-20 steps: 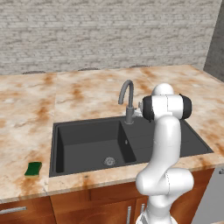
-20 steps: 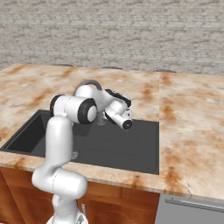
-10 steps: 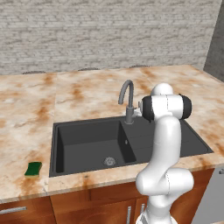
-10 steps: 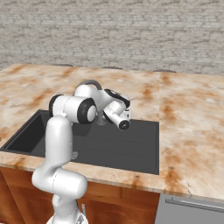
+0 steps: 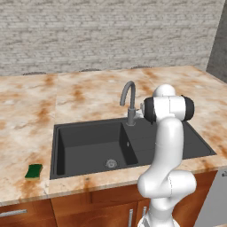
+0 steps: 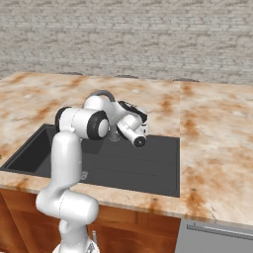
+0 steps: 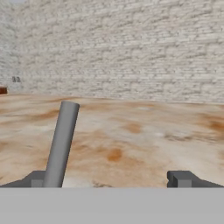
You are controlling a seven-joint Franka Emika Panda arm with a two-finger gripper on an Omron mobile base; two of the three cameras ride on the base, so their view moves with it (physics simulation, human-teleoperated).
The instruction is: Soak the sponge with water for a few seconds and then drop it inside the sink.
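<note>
The sponge (image 5: 33, 170) lies on the counter (image 5: 26, 128) just left of the sink (image 5: 88, 142), well apart from the tool (image 7: 111, 179), which hovers by the faucet (image 5: 128, 99), jaws spread wide and holding nothing. The tool should probably swing left, descend squarely over the sponge, then close across its narrow sides.

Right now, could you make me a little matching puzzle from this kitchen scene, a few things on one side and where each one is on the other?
Things:
1. sponge
2. faucet
3. drain
4. gripper

Places or states:
A. on the floor of the basin
B. on the counter left of the sink
C. open, holding nothing
D. standing at the sink's back edge, no water running

Pairs: 1-B, 2-D, 3-A, 4-C
</note>
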